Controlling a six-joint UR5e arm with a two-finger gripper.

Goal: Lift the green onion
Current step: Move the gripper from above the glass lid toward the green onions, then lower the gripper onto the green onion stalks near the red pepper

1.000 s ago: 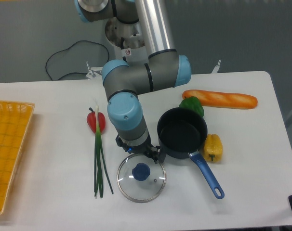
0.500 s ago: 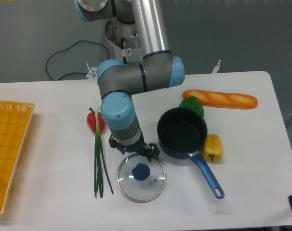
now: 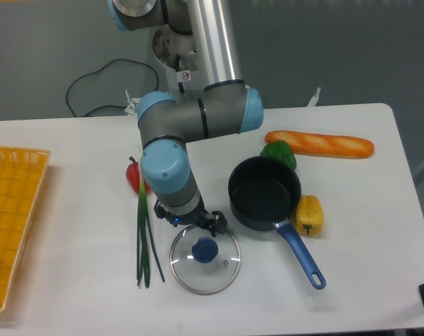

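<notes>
The green onion (image 3: 143, 234) lies on the white table, a thin bunch of dark green stalks running front to back. Its whitish end touches the red pepper (image 3: 133, 175) and its tips splay toward the front edge. My gripper (image 3: 187, 218) hangs below the blue wrist, just right of the onion's middle and over the back rim of the glass lid (image 3: 206, 257). Its black fingers (image 3: 217, 222) stick out on both sides, spread apart, and hold nothing. The fingertips are mostly hidden by the wrist.
A black pan with a blue handle (image 3: 265, 192) sits right of the gripper. Around it are a green bell pepper (image 3: 278, 152), a yellow pepper (image 3: 310, 213) and a baguette (image 3: 319, 144). A yellow basket (image 3: 9, 217) stands at the left edge.
The arm has swung left across the frames, carrying the gripper from beside the pan toward the green onion. Nothing on the table has moved.
</notes>
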